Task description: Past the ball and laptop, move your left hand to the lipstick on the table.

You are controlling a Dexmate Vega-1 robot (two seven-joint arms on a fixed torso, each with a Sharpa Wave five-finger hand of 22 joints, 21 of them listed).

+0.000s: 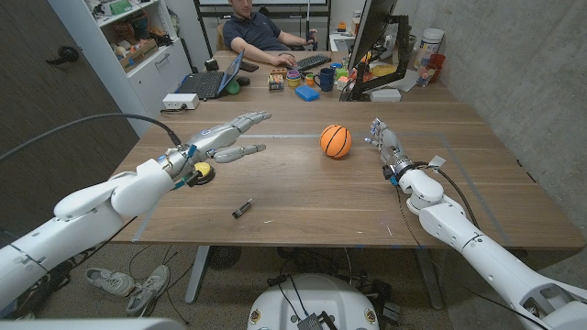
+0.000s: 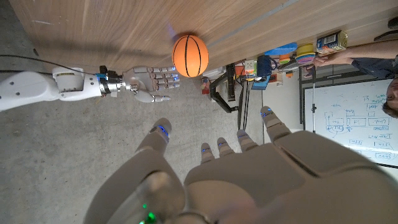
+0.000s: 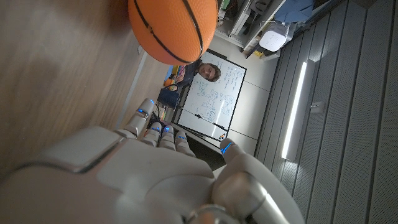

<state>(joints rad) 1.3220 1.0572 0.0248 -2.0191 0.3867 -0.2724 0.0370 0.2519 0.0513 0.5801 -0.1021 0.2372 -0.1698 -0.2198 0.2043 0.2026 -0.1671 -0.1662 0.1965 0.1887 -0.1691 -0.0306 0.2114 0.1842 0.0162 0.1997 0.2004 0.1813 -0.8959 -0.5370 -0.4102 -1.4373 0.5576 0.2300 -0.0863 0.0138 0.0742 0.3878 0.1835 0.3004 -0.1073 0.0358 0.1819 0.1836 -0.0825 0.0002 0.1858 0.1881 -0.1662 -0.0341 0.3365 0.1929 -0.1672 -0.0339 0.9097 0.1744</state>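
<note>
Both hands empty, fingers apart: left hand (image 1: 223, 139) well beyond lipstick (image 1: 241, 209).

- Lipstick (image 1: 242, 209): small dark object near the table's (image 1: 303, 206) front edge; too small to make out cap or colour.
- Ball (image 3: 173, 30): in the right wrist view cut off by the frame edge, and blurred.
- Left hand (image 2: 249, 168): in its own wrist view the back is hidden, only the palm side and fingers showing; wrist cut by the frame edge.
- Right hand (image 3: 161, 174): seen from behind; palm hidden.
- Laptop (image 1: 209, 82): at the table's far left corner; screen contents not readable.
- Yellow-and-black object (image 1: 200, 171): partly hidden behind the left wrist; kind cannot be told.
- Person (image 1: 261, 32): head cut off by the frame.
</note>
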